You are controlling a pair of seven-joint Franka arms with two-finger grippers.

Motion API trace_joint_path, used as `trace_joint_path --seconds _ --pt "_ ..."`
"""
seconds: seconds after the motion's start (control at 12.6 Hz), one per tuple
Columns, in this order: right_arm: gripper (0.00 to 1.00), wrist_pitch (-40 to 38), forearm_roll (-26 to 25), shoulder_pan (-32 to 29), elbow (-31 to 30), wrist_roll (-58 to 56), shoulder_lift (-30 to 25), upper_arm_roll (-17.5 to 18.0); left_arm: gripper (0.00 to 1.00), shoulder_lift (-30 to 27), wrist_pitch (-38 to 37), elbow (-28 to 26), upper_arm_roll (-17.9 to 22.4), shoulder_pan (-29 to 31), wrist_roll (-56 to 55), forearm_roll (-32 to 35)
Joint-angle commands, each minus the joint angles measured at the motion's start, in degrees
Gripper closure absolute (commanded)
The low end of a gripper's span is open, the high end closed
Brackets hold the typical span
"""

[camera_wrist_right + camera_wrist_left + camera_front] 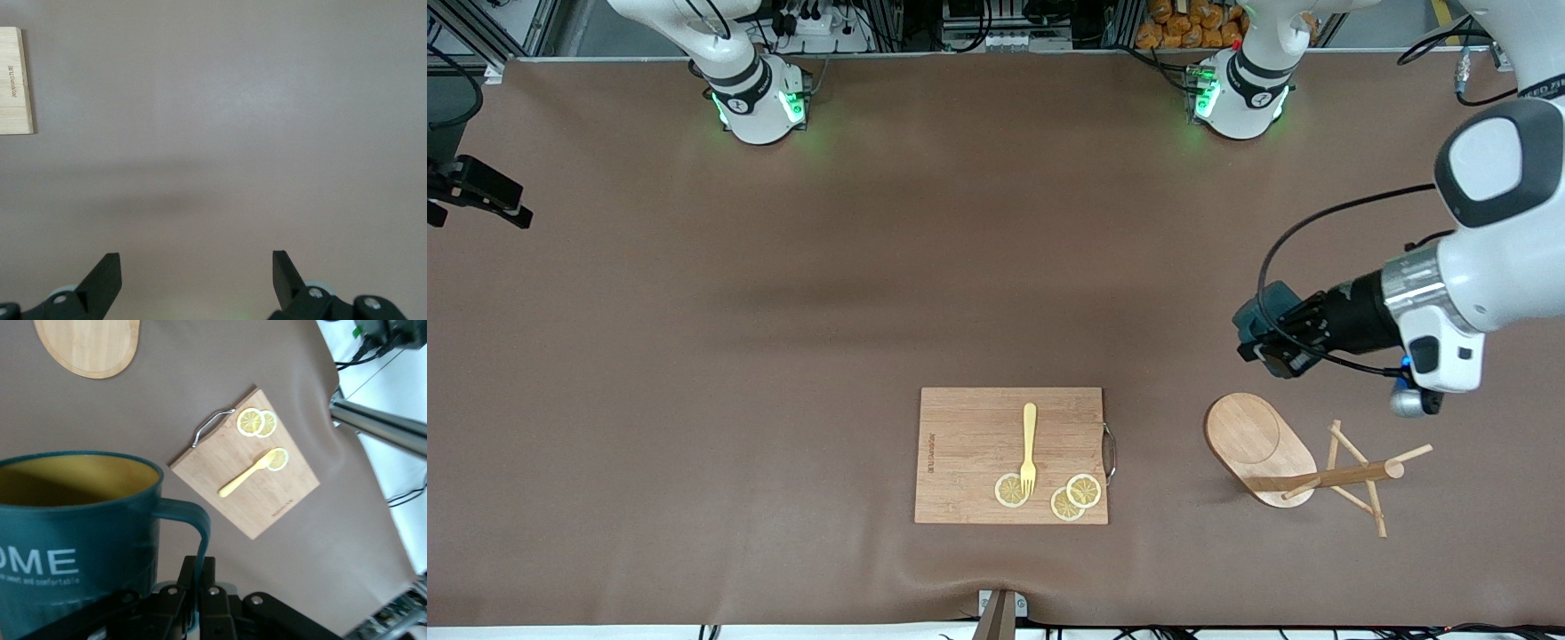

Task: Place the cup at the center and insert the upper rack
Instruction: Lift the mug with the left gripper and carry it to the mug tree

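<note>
We look down on the plain brown matte table cover (783, 311), which fills nearly the whole scene. Our left arm reaches in from its end of the table, and the left gripper (1267, 342) hangs in the air over bare cover, high above the mug tree's end of the table; its fingers (200, 587) are pinched tight on the handle of the small dark teal-green cup (73, 533), whose tan-yellow inside shows in the left wrist view. Our right arm waits at the other end of the table, and the right gripper (197, 267) hovers over bare cover with its fingers (107, 277) spread wide and nothing between them. Next in size, the rectangular light wooden cutting board (978, 436) lies close to the front camera near the middle of the table, a metal handle on its edge toward the left arm's end. The light wooden upper rack (1316, 471), a mug tree with a flat oval base, round post and thin crossing pegs, stands beside the board toward the left arm's end. On the board rest a yellow fork (1029, 444) and three lemon slices (1083, 490), the fork's tines on one slice.
</note>
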Motion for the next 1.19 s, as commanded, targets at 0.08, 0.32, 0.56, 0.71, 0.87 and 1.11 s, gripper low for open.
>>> trace_joint_path --seconds 0.08,0.32,0.56,0.71,0.87,1.11 --pt "0.00 -0.8 -0.4 0.4 1.2 0.4 0.4 -0.3 1.00 2.4 2.4 1.0 -0.4 4.7 2.6 -10.9" --pt "0.00 -0.8 -0.4 0.3 1.2 0.4 0.4 -0.4 1.00 5.3 4.4 0.8 0.0 6.1 1.6 -18.1" --pt "0.00 -0.8 -0.4 0.3 1.2 0.4 0.4 -0.4 1.00 6.9 5.9 0.9 0.0 7.0 -2.9 -23.5" --pt "0.00 -0.8 -0.5 0.3 1.2 0.4 0.4 -0.4 1.00 8.0 6.4 0.8 0.0 7.5 -3.7 -23.7" --pt "0.00 -0.8 -0.5 0.3 1.2 0.4 0.4 -0.4 1.00 9.2 6.4 0.8 0.0 8.3 -4.9 -23.7" --pt "0.00 -0.8 -0.5 0.3 1.2 0.4 0.4 -0.4 1.00 10.4 6.5 1.0 0.0 9.6 -5.9 -23.7"
